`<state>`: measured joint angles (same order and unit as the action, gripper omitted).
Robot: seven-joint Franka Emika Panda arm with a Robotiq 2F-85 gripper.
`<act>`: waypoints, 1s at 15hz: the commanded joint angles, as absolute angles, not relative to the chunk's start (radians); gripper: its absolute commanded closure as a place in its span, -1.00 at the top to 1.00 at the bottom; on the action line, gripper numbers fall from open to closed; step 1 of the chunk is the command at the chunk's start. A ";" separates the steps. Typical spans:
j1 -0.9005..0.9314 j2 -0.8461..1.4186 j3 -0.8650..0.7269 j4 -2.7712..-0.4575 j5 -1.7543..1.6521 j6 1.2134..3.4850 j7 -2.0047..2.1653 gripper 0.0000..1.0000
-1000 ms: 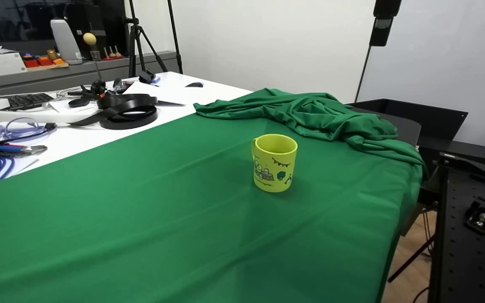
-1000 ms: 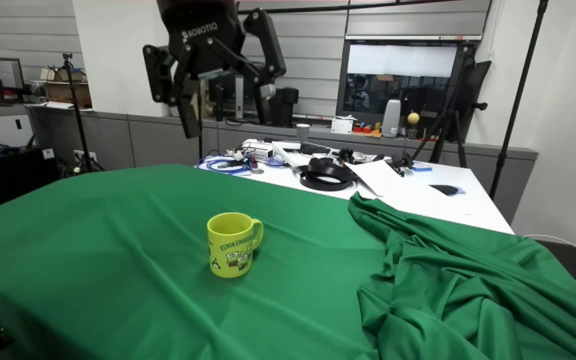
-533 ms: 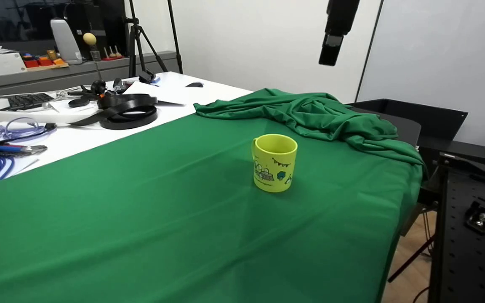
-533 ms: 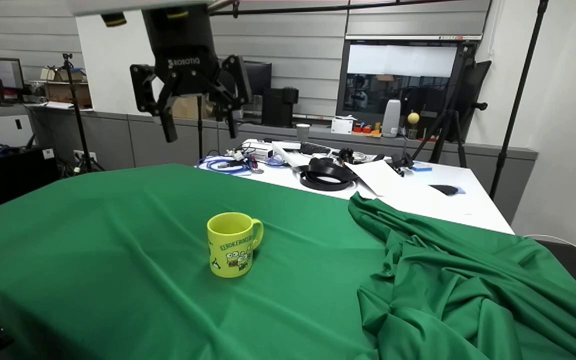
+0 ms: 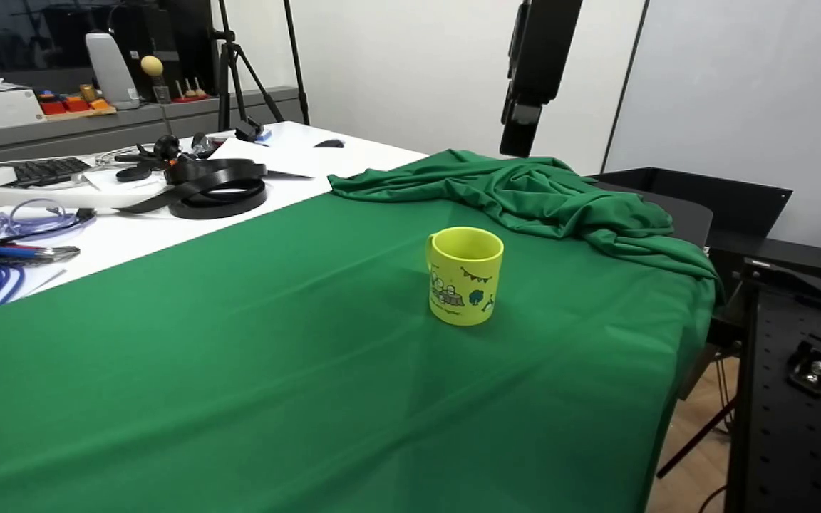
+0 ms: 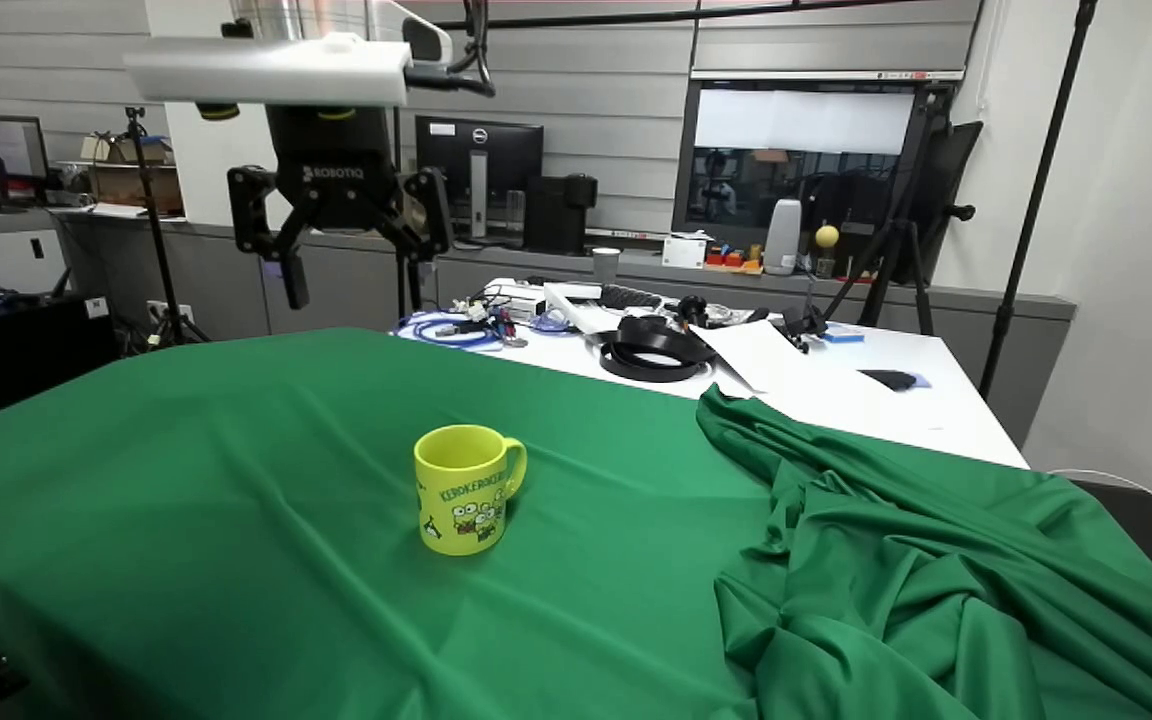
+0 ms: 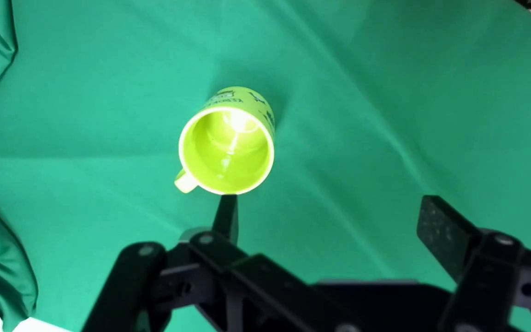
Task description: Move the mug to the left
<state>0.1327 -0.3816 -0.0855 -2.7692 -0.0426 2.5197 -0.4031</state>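
Mug (image 6: pixel 461 495), yellow-green, glossy, printed. In an exterior view it stands upright on the green cloth (image 6: pixel 596 610) that dresses the table (image 6: pixel 896 355), handle (image 6: pixel 516 468) toward the right of that view. Hand (image 6: pixel 356 288), black, lettered ROBOTIQ: hangs high over the cloth, well apart from the mug, fingers (image 6: pixel 296 285) spread wide, nothing between them.

In an exterior view, again: mug (image 5: pixel 464 278), upright, with bunched cloth (image 5: pixel 546 192) beyond it. Hand (image 5: pixel 517 139) seen edge-on, in mid-air, touching nothing; its spread cannot be told from this side alone.

Wrist view: mug (image 7: pixel 228 147) from above, placed to the upper left of the gap between the fingers. A fingertip (image 7: pixel 227 212) meets the mug's outline; overlap only, I take it, since clear air shows from outside.

Present step, as I judge it: approach, before any grasp. The leftward carry is not yet begun. Next move called for: shift the hand until its gap straddles the mug, lower it with fingers spread, then close on opposite sides. Caution: the handle points lower left in the wrist view, near where a finger might land; a small turn may be wanted. Direction: whose left is meant, I cannot tell from where I stand.
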 commanded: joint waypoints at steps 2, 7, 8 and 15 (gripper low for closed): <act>0.067 -0.327 -0.038 -2.780 -0.088 2.704 -0.282 1.00; 0.050 -0.185 -0.026 -2.763 -0.076 2.794 -0.241 1.00; 0.046 -0.151 -0.022 -2.755 -0.083 2.805 -0.234 1.00; 0.027 0.062 -0.014 -2.670 -0.120 2.834 -0.222 1.00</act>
<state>0.0455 -0.0310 -0.0223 -2.7349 -0.0891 2.8304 -0.2612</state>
